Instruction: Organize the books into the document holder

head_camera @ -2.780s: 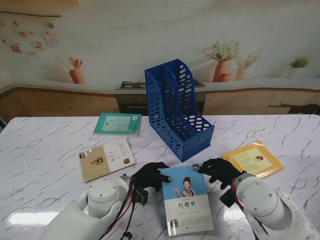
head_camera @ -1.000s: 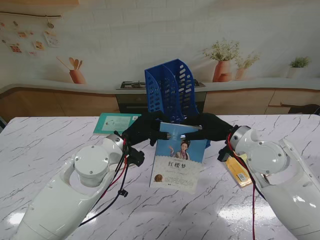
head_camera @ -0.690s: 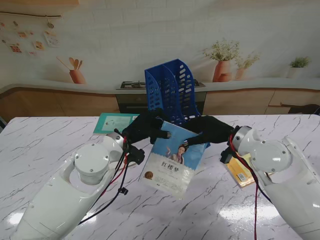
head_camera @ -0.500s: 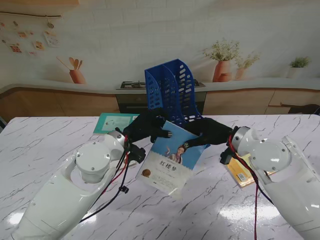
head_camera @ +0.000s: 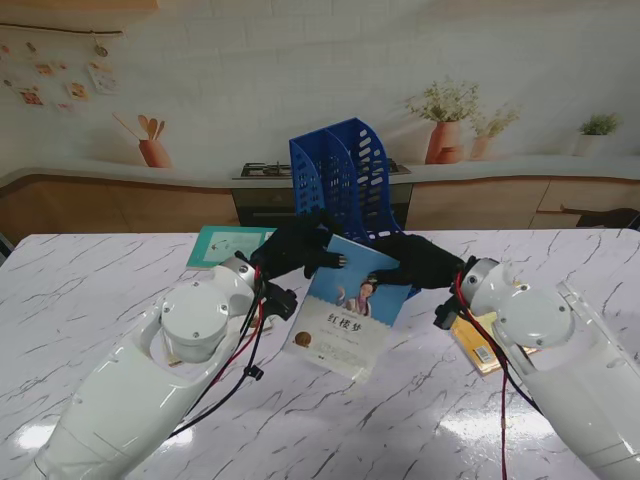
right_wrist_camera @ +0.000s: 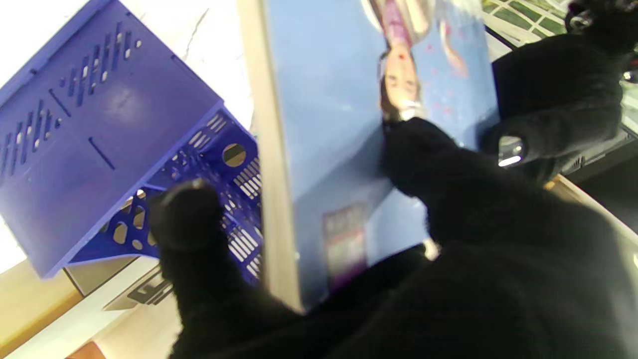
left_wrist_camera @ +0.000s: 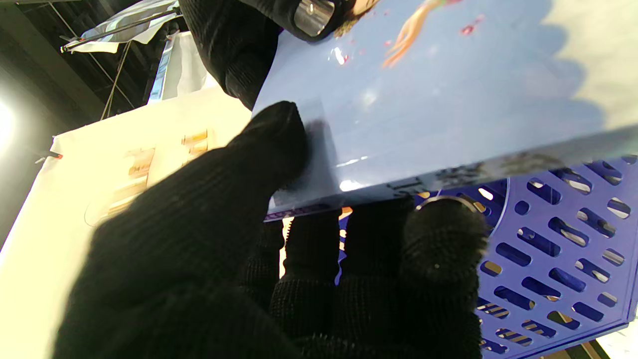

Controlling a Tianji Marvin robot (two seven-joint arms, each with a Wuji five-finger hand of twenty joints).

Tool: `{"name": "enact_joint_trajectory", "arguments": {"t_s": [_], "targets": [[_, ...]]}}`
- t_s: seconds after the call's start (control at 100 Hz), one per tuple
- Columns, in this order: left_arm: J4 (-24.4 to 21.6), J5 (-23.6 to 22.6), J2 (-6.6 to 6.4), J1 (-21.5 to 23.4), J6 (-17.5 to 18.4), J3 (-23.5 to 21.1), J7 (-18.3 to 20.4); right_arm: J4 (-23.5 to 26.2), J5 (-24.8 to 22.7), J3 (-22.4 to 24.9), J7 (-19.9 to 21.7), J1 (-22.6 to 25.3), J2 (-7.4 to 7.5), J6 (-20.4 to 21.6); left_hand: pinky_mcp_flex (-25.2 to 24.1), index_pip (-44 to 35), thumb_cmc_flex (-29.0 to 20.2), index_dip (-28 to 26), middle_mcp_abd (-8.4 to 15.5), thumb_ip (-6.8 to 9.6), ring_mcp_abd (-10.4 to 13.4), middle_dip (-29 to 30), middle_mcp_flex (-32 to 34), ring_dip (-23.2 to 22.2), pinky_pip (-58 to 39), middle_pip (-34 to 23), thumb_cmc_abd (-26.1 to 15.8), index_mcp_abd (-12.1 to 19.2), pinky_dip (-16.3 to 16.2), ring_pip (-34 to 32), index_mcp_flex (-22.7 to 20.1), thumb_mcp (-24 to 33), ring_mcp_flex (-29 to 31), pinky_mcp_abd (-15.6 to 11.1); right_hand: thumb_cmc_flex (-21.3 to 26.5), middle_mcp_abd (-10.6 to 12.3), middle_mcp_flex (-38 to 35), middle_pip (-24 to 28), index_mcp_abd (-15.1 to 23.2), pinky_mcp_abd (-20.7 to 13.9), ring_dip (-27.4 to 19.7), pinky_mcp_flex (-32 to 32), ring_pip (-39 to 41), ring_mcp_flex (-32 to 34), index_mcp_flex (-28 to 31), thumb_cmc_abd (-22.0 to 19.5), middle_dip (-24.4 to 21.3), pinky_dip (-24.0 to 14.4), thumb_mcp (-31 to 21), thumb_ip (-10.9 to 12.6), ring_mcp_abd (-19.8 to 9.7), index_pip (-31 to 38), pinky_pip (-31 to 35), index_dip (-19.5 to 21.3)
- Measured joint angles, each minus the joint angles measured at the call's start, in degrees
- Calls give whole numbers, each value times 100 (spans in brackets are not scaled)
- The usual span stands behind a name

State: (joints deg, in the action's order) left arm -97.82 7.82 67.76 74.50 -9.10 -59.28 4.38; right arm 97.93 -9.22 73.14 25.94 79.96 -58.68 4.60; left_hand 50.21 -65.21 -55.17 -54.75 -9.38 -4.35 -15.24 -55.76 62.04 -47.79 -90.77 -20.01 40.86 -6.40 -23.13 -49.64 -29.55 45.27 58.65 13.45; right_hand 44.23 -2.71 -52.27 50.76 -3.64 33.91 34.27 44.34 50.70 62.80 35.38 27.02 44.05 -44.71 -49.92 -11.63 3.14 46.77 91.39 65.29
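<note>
Marble table (head_camera: 90, 290) underneath, and the pale blue book (head_camera: 347, 305) has tilted further since a moment ago, both hands clamped on it, left hand (head_camera: 296, 246), right hand (head_camera: 420, 259), before the blue document holder (head_camera: 345, 180).

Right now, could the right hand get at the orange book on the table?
Probably not. The right hand is shut on the blue book, sharing it with the left hand in front of the document holder. The orange book lies partly under the right arm.
</note>
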Motion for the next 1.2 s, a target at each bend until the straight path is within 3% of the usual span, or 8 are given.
{"name": "enact_joint_trajectory", "arguments": {"t_s": [0.18, 0.34, 0.4, 0.45, 0.58, 0.72, 0.85, 1.2], "targets": [[119, 92, 32, -46, 3, 21, -50, 27, 49, 75, -236, 197, -131, 8, 0, 0, -3, 0, 0, 0, 0, 0, 0, -1, 0, 38, 0, 0, 4, 1, 0, 0, 0, 1, -151, 1, -23, 469, -1, -4, 534, 1865, 588, 302, 112, 0, 606, 46, -104, -3, -176, 7, 975, 229], [173, 214, 58, -87, -31, 23, -42, 112, 15, 153, -546, 375, -210, 8, 0, 1, -3, 113, -32, 0, 0, 191, 0, 4, 1, 168, -67, 0, 4, 17, 35, -62, -3, 1, -213, 13, -74, 810, -2, -4, 957, 2074, 1765, 374, 161, -2, 946, -86, -109, -3, -299, 7, 1184, 229], [192, 234, 67, -97, -32, 23, -44, 183, -5, 203, -594, 444, -231, -30, -67, 1, -25, 291, -62, 0, 0, 437, 0, 36, 2, 262, -90, 2, 4, 42, 52, -187, -78, 1, -215, 27, 7, 1015, -27, -4, 1181, 2077, 2501, 611, 114, -73, 1087, -98, -109, -5, -823, 7, 1212, 266], [211, 246, 81, -104, -25, 26, -74, 257, -71, 238, -628, 495, -239, -80, -144, 84, -128, 535, -101, 0, 0, 616, -1, 39, 4, 300, -182, 4, -57, 56, 52, -461, -91, 1, -215, 27, 74, 1097, -79, -4, 1267, 2081, 2795, 683, 105, -126, 1135, -101, -107, -63, -956, 7, 1214, 275], [224, 264, 89, -108, -2, 21, -17, 388, -118, 330, -657, 577, -245, -141, -1130, 1197, -337, 2047, -235, 0, -271, 1113, -446, 196, 37, 335, -672, 6, -844, 64, -66, -771, -800, 233, -215, 27, 68, 1240, -207, -4, 1499, 2110, 3268, 946, 92, -177, 1146, -109, -91, -63, -1207, 7, 1215, 310], [207, 205, 67, -75, 45, -66, 155, 460, -45, 398, -678, 616, -249, -244, -2602, 2350, -176, 2751, -288, 10, -574, 2169, -1385, 681, 899, -230, -1127, 6, -1466, 819, -189, -828, -1697, 579, -215, 5, 70, 1291, -222, -4, 1565, 2121, 3434, 953, 92, -182, 1207, -113, -89, -63, -1254, 7, 1216, 328], [133, 40, 24, -2, 39, -172, 202, 515, -20, 428, -869, 645, -273, -295, -3528, 3030, 178, 3014, -354, 94, -675, 2931, -1977, 1080, 1783, -283, -1465, 1, -1501, 1612, -189, -908, -2356, 720, -215, 4, 70, 1295, -223, -5, 1569, 2127, 3441, 953, 92, -184, 1207, -168, -89, -63, -1257, 7, 1216, 331], [-150, -669, -108, 353, -233, -558, 285, 897, -92, 746, -1092, 717, -355, -785, -4136, 3368, 310, 3079, -400, 100, -694, 3056, -2177, 1388, 2455, -87, -1542, -12, -1226, 2188, -185, -1113, -2686, 729, -215, 4, 70, 1302, -224, -5, 1570, 2127, 3445, 958, 92, -190, 1209, -172, -82, -63, -1293, 7, 1216, 334]]}}
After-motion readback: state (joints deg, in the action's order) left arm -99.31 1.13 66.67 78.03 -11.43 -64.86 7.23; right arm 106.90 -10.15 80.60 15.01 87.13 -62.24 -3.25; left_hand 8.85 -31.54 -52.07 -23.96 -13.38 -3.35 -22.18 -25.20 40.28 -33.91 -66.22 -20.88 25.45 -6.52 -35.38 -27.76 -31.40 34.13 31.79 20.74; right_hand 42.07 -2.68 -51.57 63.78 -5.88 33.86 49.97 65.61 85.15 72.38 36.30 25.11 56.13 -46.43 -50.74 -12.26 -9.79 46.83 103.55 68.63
